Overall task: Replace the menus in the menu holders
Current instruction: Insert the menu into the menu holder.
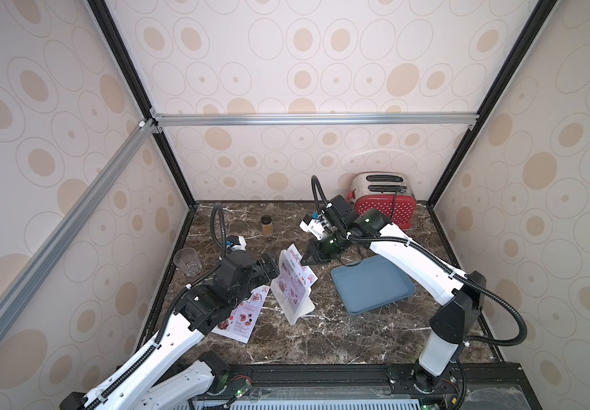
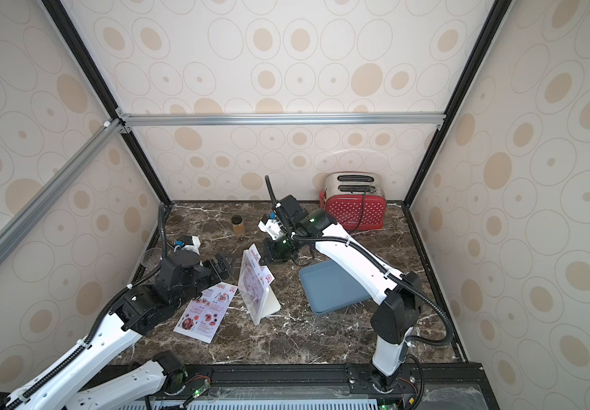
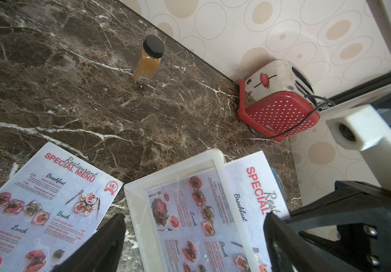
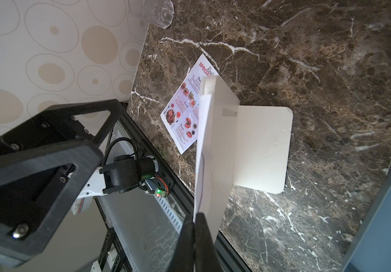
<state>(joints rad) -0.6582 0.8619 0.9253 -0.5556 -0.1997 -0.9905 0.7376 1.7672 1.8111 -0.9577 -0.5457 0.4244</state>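
Worktop [image 1: 357,337]: dark marble. A grey-blue tray [image 1: 371,289] lies on the right arm's side and plays no part.

Menu holder [image 1: 295,316]: stands mid-worktop on its foot, face slanted toward the left arm, just beside the tray but apart from it.

Menus: one sheet [image 1: 295,264] sits partway in the holder. Its lower part shows behind the clear face and its "SPECIAL" heading end sticks out above the top edge. The other sheet [image 1: 243,316] lies flat, print up, beside the holder and partly under the left arm.

Progress, my reading: mid-swap. One sheet is out of the holder and one is half in the slot. I can't tell whether that one is being drawn out or fed in. Either way, the sheet has yet to clear or seat fully.

Right pincer [image 4: 195,219]: clenched on the protruding edge of the half-in sheet, paper pinched between the tips.

Left pincer [image 3: 193,223]: spread wide and holding nothing. It sits at the holder's face with the jaws straddling it. Contact not clear.
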